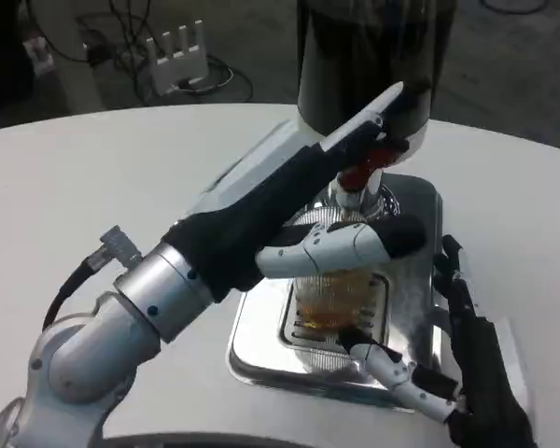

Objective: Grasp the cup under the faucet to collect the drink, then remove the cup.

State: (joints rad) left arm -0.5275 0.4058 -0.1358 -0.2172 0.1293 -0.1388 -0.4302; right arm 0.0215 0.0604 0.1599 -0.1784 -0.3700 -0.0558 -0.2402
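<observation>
A clear cup (334, 297) with amber drink in it stands on the silver drip tray (257, 350), right under the red faucet tap (362, 174) of the dark dispenser (373, 47). My left hand (299, 177) reaches diagonally up to the dispenser. Its fingers (378, 110) lie stretched over the tap and its thumb (355, 243) crosses above the cup's rim. My right hand (481, 369) is at the tray's right front corner with its fingers spread. One white finger (385, 361) points at the cup's base, and the others stand apart from the cup's right side.
The round white table (93, 187) has free room on the left. Its far edge curves behind the dispenser. A white device (177, 58) with cables lies on the floor beyond the table.
</observation>
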